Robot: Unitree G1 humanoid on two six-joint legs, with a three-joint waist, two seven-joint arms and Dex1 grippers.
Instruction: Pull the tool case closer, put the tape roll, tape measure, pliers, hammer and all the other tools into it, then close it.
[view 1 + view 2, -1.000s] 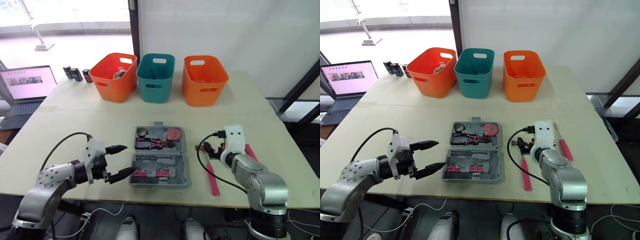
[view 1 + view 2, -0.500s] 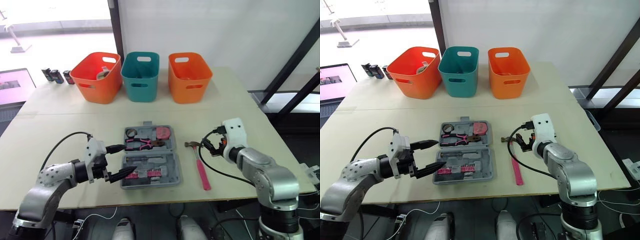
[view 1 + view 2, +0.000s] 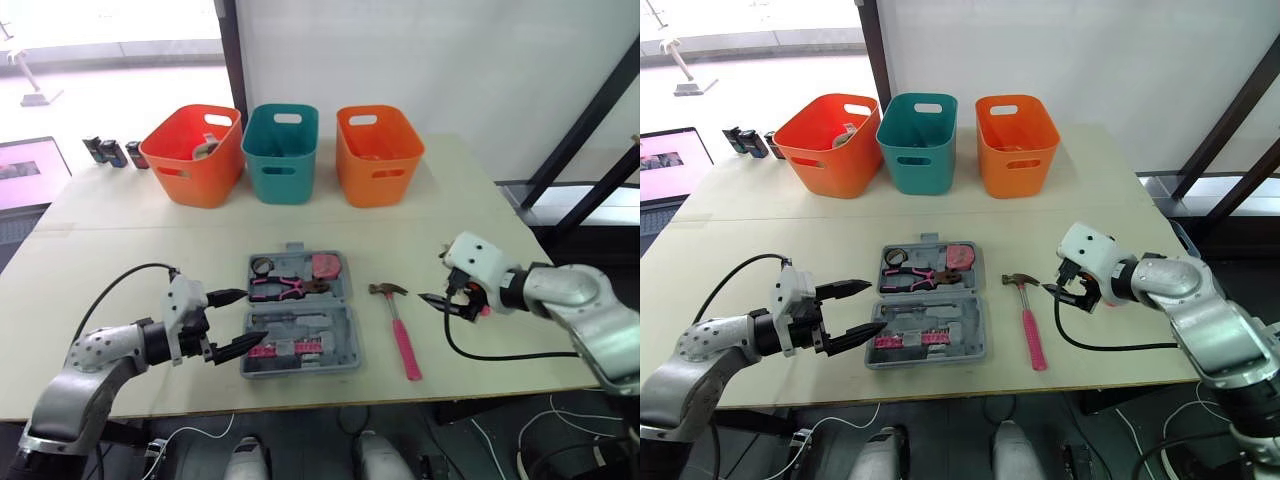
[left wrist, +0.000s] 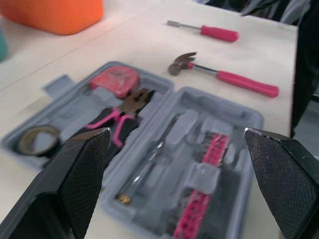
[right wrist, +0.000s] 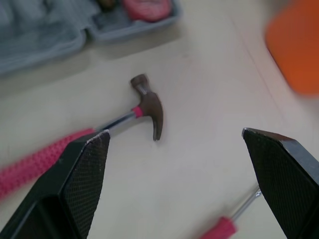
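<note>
Pink-handled hammer point(image 3: 398, 326) lies just beside my right gripper point(image 3: 436, 301), whose jaws are spread wide and empty.
It lies flat on the table point(image 3: 480, 230) between the tool case point(image 3: 352, 342) and my right gripper, far nearer than my left gripper point(image 3: 252, 317), which is also spread and holding nothing at the case's other side. Its long axis runs away from me, steel head far, handle end near; I judge a grip across the handle.
</note>
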